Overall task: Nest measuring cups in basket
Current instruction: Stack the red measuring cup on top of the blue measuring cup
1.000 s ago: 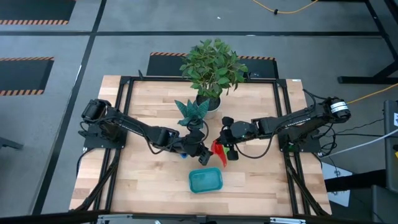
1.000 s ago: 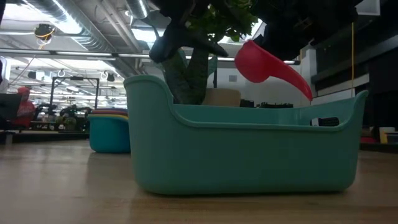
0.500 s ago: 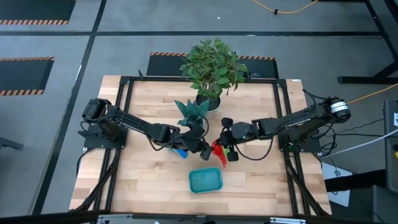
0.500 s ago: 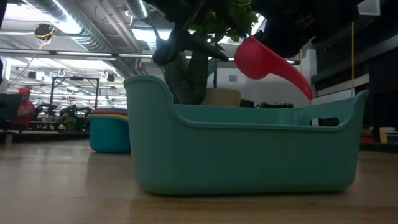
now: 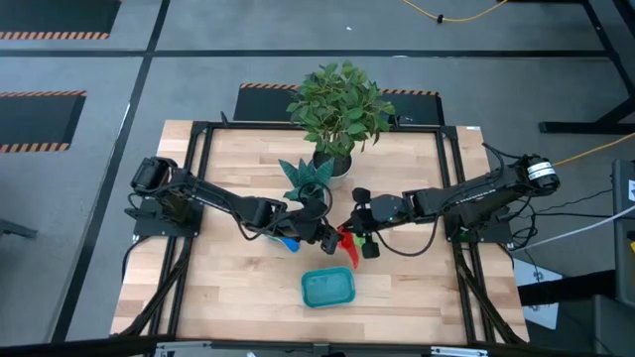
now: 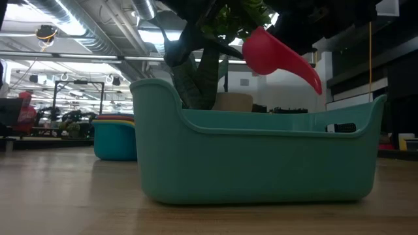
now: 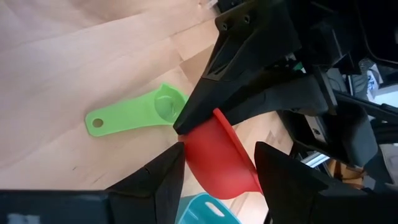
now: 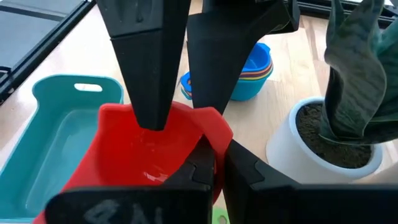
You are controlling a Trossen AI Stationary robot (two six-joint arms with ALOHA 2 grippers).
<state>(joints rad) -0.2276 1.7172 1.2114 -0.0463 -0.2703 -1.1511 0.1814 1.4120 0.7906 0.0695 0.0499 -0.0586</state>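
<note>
The red measuring cup (image 5: pixel 346 245) hangs in the air above the counter (image 5: pixel 228 288), just behind the teal basket (image 5: pixel 327 289), and both pincers meet at it. The right pincer (image 8: pixel 216 163) is clamped narrow on the cup's rim. The left pincer (image 7: pixel 217 171) stands wide, one finger on each side of the red bowl; whether its fingers (image 7: pixel 155 180) actually touch the cup cannot be told. In the low view the cup (image 6: pixel 277 55) is tilted, above the basket's (image 6: pixel 261 156) far rim.

A stack of nested cups (image 8: pixel 252 71), blue on the outside with coloured rims within, sits on the counter to the left of the red one, near a white plant pot (image 8: pixel 317 143). A small green measuring cup (image 7: pixel 134 113) lies flat on the wood beneath the pincers. The basket (image 8: pixel 46 134) holds nothing that shows. A leafy plant (image 5: pixel 340 107) stands at the back of the counter.
</note>
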